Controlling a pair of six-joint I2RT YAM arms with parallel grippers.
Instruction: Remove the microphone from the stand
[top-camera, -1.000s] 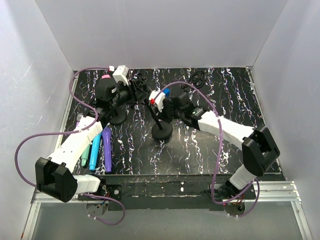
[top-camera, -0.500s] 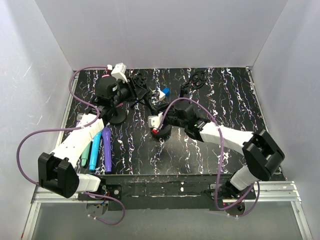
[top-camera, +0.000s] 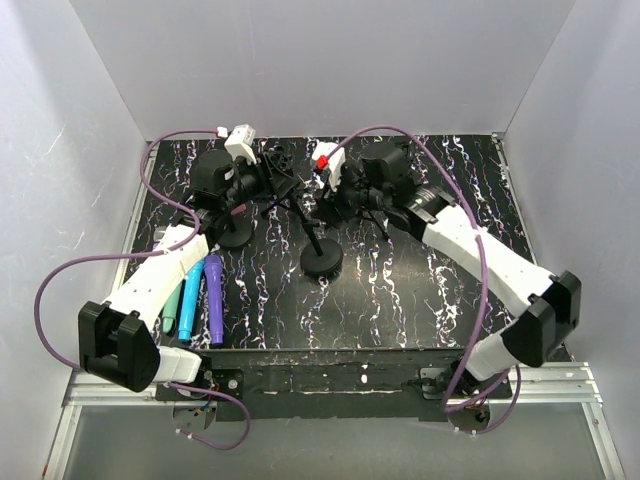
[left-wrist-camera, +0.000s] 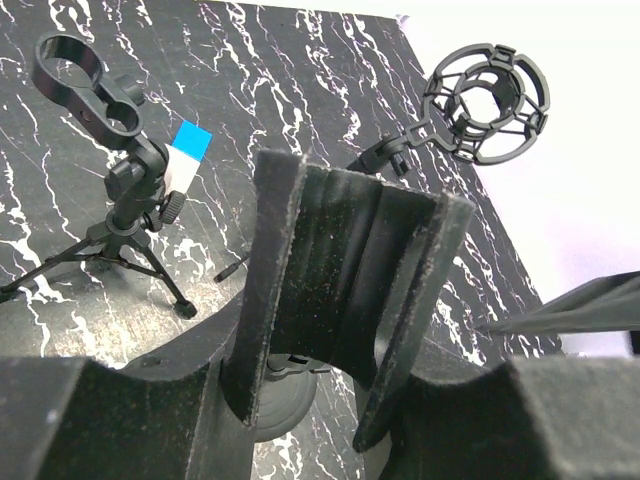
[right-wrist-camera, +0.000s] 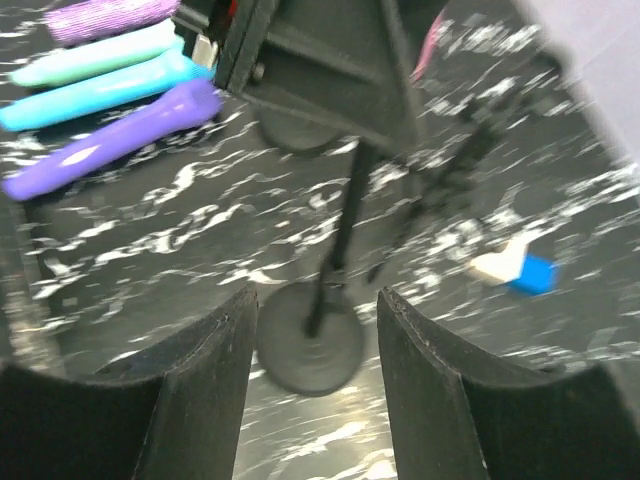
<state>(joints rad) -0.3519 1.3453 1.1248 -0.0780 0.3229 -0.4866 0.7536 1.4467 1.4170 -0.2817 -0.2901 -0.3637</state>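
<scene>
My right claw (right-wrist-camera: 315, 310) hangs over the tabletop (top-camera: 420, 290) with its fingers apart and nothing between them. Through the gap I look down on the stand (top-camera: 322, 262), its round base flat on the tabletop and its thin pole leaning up toward my left claw (left-wrist-camera: 355, 215). That claw sits at the top of the pole. The stand's dark clip shows between its fingers, and it grips the stand there.

The microphones I can see — a purple microphone (right-wrist-camera: 110, 142), a blue microphone (right-wrist-camera: 100, 93) and a teal microphone (right-wrist-camera: 100, 55) — lie side by side on the tabletop beside my left arm, apart from the stand. Beyond the left claw stand a small tripod (left-wrist-camera: 125, 215) with a ring clip and a round cage mount (left-wrist-camera: 487, 100). A white piece with a blue end (left-wrist-camera: 185, 155) lies near the tripod.
</scene>
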